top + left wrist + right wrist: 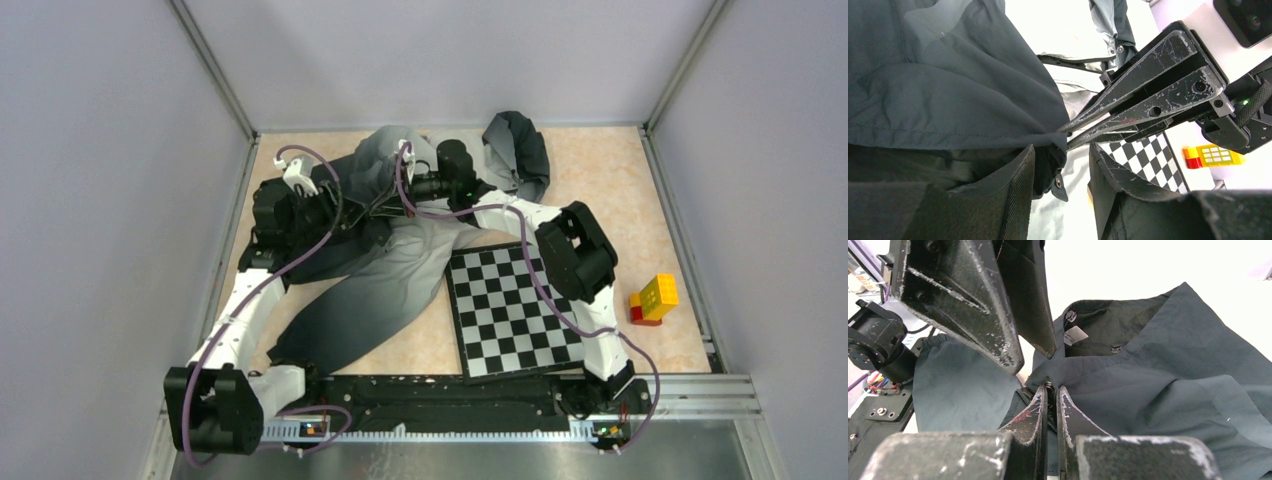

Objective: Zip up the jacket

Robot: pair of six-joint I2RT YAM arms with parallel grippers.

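We see the jacket (385,290) lying crumpled and unzipped, left of and behind the chessboard (510,310). Its fabric fades from pale grey to charcoal, one edge reaches the board's left side, and dark folds bunch beyond it.

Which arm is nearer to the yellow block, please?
Right. The right arm bends just left of the yellow block; the left arm is on the opposite side, beyond the chessboard.

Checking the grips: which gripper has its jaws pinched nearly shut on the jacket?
The right gripper, pinching the jacket edge; the left gripper's jaws stand wider apart.
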